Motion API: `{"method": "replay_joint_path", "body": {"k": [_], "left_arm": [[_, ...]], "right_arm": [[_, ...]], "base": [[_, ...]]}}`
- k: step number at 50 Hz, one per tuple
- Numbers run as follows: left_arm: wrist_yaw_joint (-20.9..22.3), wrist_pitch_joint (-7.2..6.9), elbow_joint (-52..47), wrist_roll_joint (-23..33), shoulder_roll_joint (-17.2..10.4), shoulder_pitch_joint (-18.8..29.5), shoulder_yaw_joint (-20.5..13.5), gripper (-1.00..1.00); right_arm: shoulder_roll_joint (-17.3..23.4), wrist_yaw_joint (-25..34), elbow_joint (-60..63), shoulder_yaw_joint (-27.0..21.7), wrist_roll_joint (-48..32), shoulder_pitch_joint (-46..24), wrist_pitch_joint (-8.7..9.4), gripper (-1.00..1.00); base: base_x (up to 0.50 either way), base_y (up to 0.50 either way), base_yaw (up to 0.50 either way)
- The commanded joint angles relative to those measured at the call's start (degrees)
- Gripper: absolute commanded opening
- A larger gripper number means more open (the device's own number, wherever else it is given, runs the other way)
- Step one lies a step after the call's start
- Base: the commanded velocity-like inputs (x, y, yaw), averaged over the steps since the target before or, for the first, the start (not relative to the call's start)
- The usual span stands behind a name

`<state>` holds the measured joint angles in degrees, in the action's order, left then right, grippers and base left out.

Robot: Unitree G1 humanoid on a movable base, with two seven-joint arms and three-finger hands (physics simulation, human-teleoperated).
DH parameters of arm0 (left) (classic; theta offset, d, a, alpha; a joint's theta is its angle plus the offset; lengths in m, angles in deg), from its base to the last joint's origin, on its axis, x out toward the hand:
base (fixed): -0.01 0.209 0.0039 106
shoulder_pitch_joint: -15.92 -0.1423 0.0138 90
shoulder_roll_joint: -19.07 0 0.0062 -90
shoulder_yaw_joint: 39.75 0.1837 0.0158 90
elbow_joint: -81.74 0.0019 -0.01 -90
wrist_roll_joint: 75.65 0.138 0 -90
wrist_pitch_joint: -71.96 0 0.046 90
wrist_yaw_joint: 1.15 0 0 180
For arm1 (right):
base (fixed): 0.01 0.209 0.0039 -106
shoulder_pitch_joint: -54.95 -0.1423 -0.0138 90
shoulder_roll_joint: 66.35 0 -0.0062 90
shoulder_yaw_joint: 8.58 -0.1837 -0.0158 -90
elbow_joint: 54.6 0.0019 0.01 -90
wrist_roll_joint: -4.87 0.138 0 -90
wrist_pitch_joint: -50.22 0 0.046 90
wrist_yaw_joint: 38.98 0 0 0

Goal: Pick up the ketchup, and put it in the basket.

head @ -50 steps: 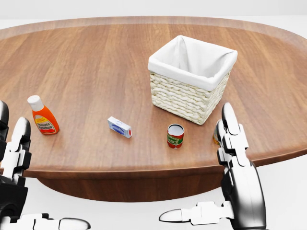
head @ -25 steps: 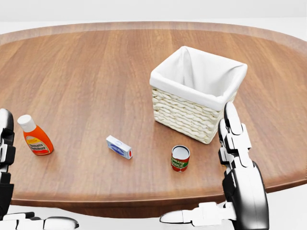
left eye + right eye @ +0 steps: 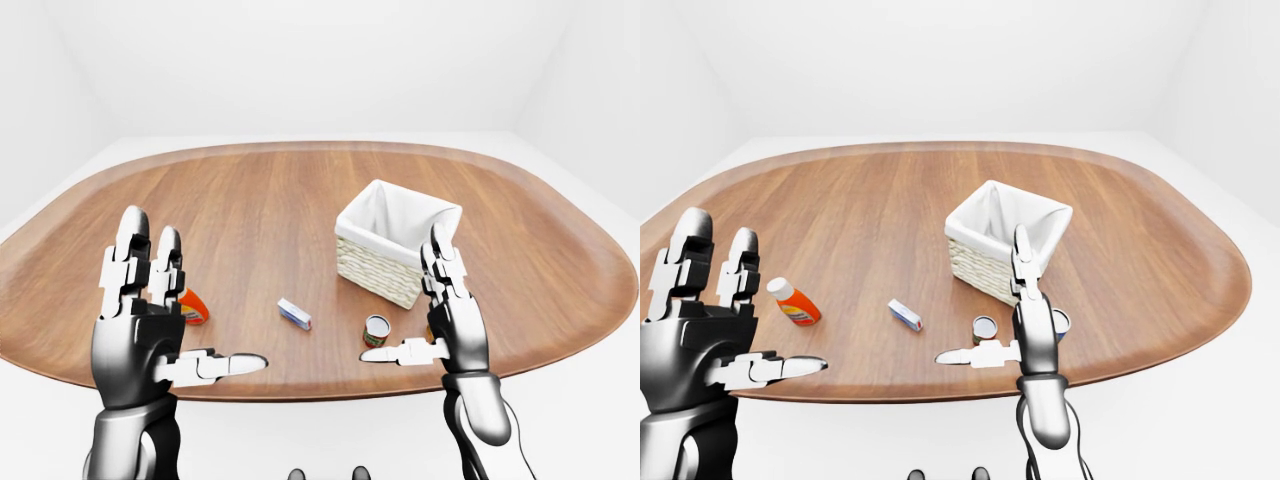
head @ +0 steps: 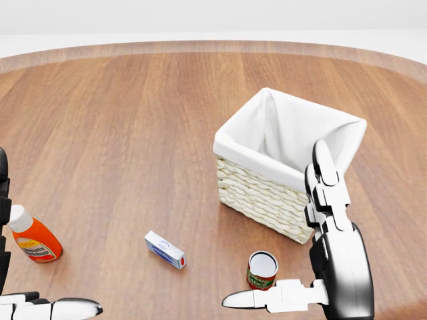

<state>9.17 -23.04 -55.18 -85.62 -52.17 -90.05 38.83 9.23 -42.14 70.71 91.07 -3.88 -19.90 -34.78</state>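
The ketchup (image 4: 35, 240) is an orange bottle with a white cap, standing upright on the wooden table (image 4: 133, 120) at the head view's lower left. The woven basket (image 4: 263, 193) with its white liner stands right of the middle. My left hand (image 3: 762, 298) is raised and open at the left, fingers spread, nearer to me than the bottle and not touching it. In the left-eye view its fingers hide part of the ketchup. My right hand (image 3: 400, 296) is open too, palm turned left, beside the basket's near corner and holding nothing.
A small white and blue box (image 4: 165, 249) lies between the ketchup and a red and green can (image 4: 261, 269), which stands just below the basket. A second can (image 3: 1062, 320) peeks out behind my right hand. The table's rounded near edge (image 3: 320, 392) lies under both hands.
The camera has moved in toward the table: everything on it slid down and grew in the head view, and the near edge dropped out. Both hands stay open as before.
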Motion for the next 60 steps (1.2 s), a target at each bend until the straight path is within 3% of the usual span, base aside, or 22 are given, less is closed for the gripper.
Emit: {"method": "replay_joint_path", "body": {"k": [1, 13, 54, 60], "left_arm": [[0.22, 0.00, -0.38, 0.09, 0.07, -0.51, -0.01, 1.00], [0.05, 0.00, -0.93, -1.75, 0.20, 0.20, -1.38, 1.00], [0.42, 0.00, -0.76, -0.34, 0.22, -0.77, 0.05, 1.00], [0.56, 0.00, -0.47, 0.03, 0.13, -0.67, -0.06, 1.00]], "right_arm": [[-0.04, -0.34, 0.06, 0.12, -0.10, 0.35, 0.00, 1.00], [0.19, 0.05, 1.97, -0.31, 0.75, 1.30, 0.00, 1.00], [-0.06, -0.55, 1.09, -0.33, 0.12, 0.85, 0.00, 1.00], [-0.01, -0.78, 0.61, -0.27, 0.05, 0.84, 0.00, 1.00]], "base": [[0.00, 0.00, 0.00], [0.03, 0.00, 0.00], [0.50, 0.08, 0.00], [0.00, 0.00, 0.00]]}}
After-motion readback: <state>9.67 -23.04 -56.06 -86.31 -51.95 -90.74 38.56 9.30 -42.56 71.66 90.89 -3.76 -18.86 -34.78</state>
